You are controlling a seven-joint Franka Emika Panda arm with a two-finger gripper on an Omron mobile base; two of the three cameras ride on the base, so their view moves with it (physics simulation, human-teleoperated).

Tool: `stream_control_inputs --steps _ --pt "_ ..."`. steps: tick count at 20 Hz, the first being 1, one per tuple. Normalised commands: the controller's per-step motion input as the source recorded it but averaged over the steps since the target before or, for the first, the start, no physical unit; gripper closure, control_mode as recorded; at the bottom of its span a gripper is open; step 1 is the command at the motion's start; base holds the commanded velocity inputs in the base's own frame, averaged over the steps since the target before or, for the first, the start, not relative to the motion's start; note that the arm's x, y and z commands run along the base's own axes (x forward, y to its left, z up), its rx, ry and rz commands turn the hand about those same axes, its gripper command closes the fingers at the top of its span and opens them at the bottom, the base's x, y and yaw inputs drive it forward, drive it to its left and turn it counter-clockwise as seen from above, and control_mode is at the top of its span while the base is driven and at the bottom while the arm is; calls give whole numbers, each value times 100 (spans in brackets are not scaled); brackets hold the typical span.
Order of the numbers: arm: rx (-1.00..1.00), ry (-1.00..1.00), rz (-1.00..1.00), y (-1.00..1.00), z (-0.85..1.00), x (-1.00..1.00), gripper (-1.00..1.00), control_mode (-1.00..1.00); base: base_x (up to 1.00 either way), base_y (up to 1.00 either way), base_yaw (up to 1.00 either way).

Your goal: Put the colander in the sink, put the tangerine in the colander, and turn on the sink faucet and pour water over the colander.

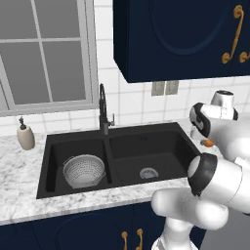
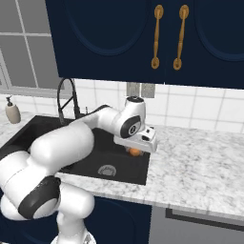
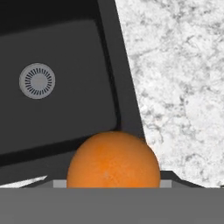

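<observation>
The silver perforated colander point(image 1: 84, 171) sits upright in the left basin of the black double sink point(image 1: 141, 132). The small orange tangerine point(image 2: 135, 152) hangs just under my hand, over the sink's right rim point(image 2: 145, 164). My gripper point(image 2: 136, 149) is shut on it, though the fingertips themselves are hidden. In the hand view the tangerine point(image 3: 113, 159) fills the bottom centre, with the right basin's drain point(image 3: 37, 81) beyond it. In the left base view the tangerine point(image 1: 208, 142) peeks out beside my wrist. The dark gooseneck sink faucet point(image 1: 103, 110) stands behind the centre divider, with no water showing.
A beige soap dispenser point(image 1: 25, 136) stands on the marble counter left of the sink. Bare marble counter point(image 2: 200, 157) stretches to the right of the sink. Dark blue wall cabinets point(image 2: 143, 38) hang overhead, and a window point(image 1: 44, 53) is at the back left.
</observation>
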Motion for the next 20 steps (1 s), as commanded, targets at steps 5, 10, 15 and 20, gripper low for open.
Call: stream_control_inputs --steps 5,10,15,20 --pt "-5 0 19 100 -3 7 100 -100 0 0 0" --pt "-7 1 20 100 0 0 100 -100 0 0 0" --pt "-6 0 23 100 0 2 100 -100 0 0 0" --pt "-3 0 22 100 0 7 100 -100 0 0 0"
